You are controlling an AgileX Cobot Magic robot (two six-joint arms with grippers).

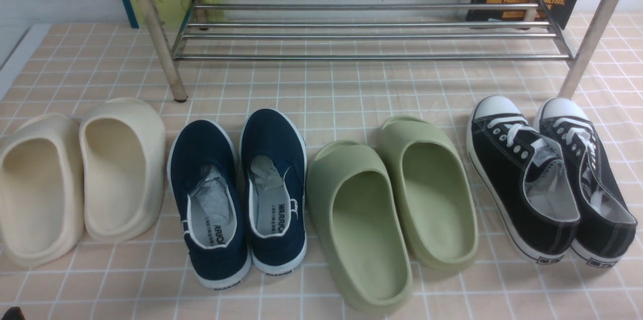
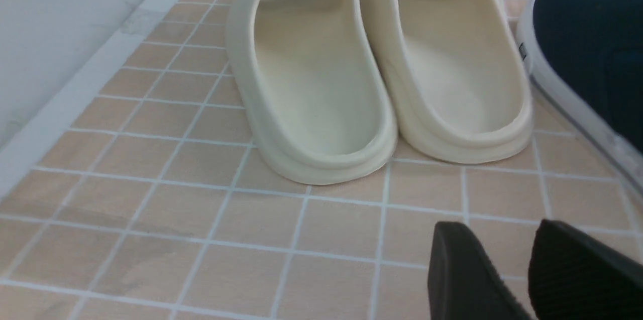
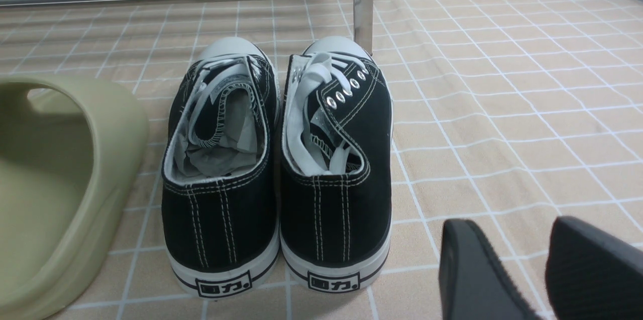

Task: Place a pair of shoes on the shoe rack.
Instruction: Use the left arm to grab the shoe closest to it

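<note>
**Navy sneakers apart from both grippers**

The navy slip-on sneakers (image 1: pixel 274 144) were placed side by side on the tiled floor (image 1: pixel 351 104), in front of the shoe rack (image 1: pixel 371 57). They stood between the cream slides (image 1: pixel 120 169) and the green slides (image 1: pixel 392 209). The left gripper (image 2: pixel 502 239) was seen partly open and empty, with one navy sneaker ahead, apart from its jaws. The right gripper (image 3: pixel 512 239) was also parted and empty, behind the black lace-up sneakers (image 3: pixel 276 159).

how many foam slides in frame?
4. Two cream slides at far left; two green slides between the navy slip-ons and the black sneakers. None look hidden.
</note>
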